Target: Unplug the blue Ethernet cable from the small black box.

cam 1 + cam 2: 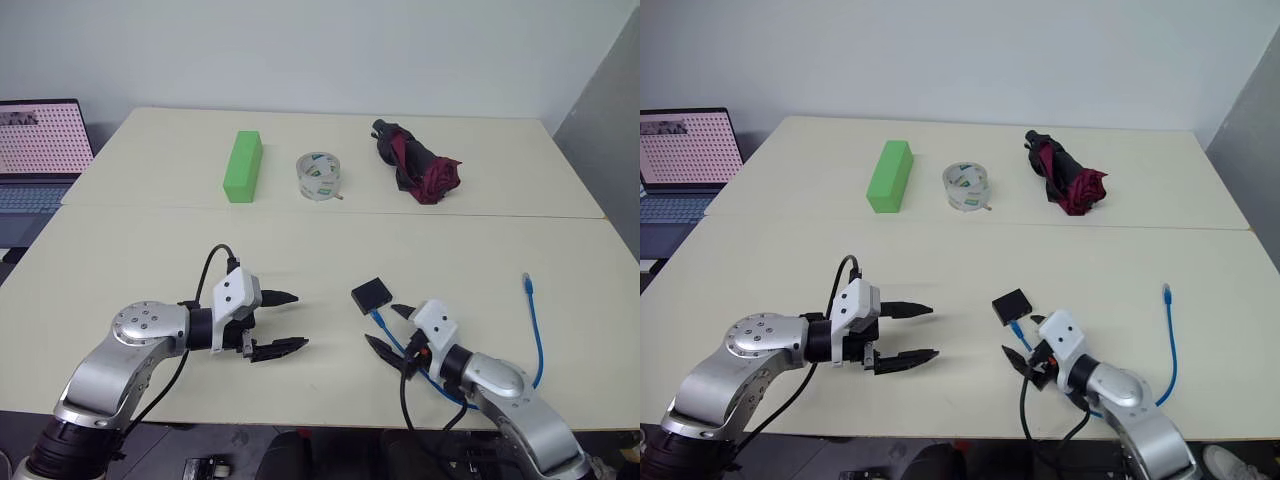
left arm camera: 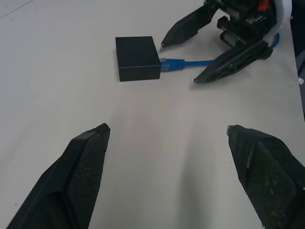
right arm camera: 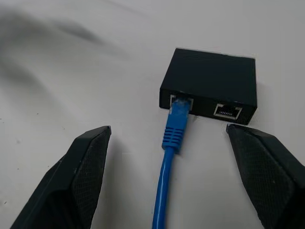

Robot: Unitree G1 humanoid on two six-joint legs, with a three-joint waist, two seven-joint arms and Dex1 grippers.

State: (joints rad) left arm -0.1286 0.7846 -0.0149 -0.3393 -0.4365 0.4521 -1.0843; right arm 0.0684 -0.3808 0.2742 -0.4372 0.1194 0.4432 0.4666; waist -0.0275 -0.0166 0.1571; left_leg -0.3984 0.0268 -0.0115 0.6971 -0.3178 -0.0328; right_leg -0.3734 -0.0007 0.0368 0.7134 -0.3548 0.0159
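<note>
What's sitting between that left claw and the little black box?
Nothing: bare tabletop separates the open left gripper from the small black box, as the left wrist view shows. The blue Ethernet cable leaves the box toward the right gripper.

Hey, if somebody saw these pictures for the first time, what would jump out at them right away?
Probably the blue Ethernet cable, plugged into one of two ports on the small black box near the table's front edge, with the open right gripper straddling the cord just behind the plug. The open left gripper points toward the box from the side. Farther back lie a green block, a tape roll and a folded umbrella.
</note>
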